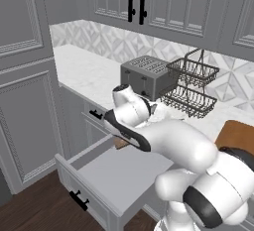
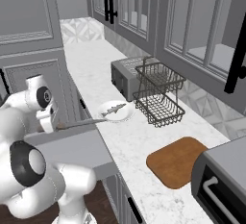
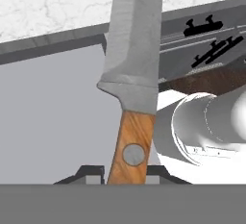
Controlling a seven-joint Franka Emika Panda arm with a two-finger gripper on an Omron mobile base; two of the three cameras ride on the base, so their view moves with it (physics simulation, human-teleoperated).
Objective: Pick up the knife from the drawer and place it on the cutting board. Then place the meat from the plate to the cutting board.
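Gripper (image 3: pixel 126 172) closed on the light-brown wooden handle of the grey-bladed kitchen knife (image 3: pixel 132 69), at centre frame above the open wide grey drawer (image 1: pixel 111 173). Reddish-brown wooden cutting board (image 2: pixel 176 161) lower right on the marble surface (image 2: pixel 129 141).

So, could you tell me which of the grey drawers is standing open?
The wide drawer under the gripper, pulled out with its flat inside showing; the narrower fronts behind stay flush.

The slim knife (image 3: pixel 132 81) with light wooden handle and grey blade stood clamped by its handle between the fingertips, blade pointing away over the open grey drawer (image 3: pixel 53 117).
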